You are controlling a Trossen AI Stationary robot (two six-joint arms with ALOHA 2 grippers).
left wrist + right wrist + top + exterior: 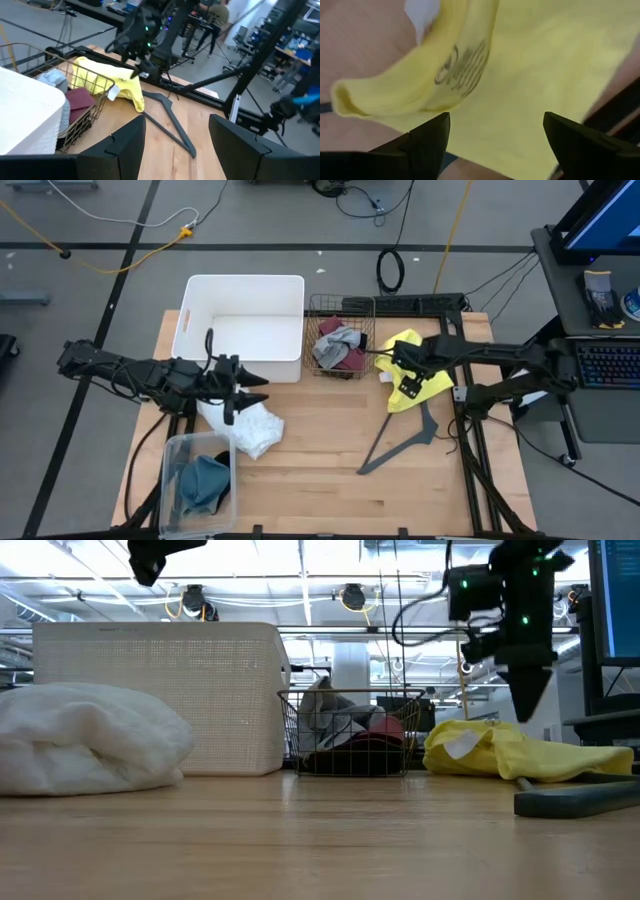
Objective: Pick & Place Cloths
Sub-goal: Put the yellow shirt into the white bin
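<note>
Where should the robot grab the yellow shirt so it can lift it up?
Probably the puffy folded collar edge of the yellow shirt, coming straight down from above. That fold stands up off the table, so the fingers can close on either side of it, while the rest lies flat. The right end effector hovers open just over the shirt. The left end effector, also open, is over the white cloth.

Yellow cloth (540,65) with printed collar, right claw (492,135) spread above

You are working in a robotics lab, taped grey concrete floor (250,220), trailing yellow cables (120,240), black desk keyboard (607,365).
</note>
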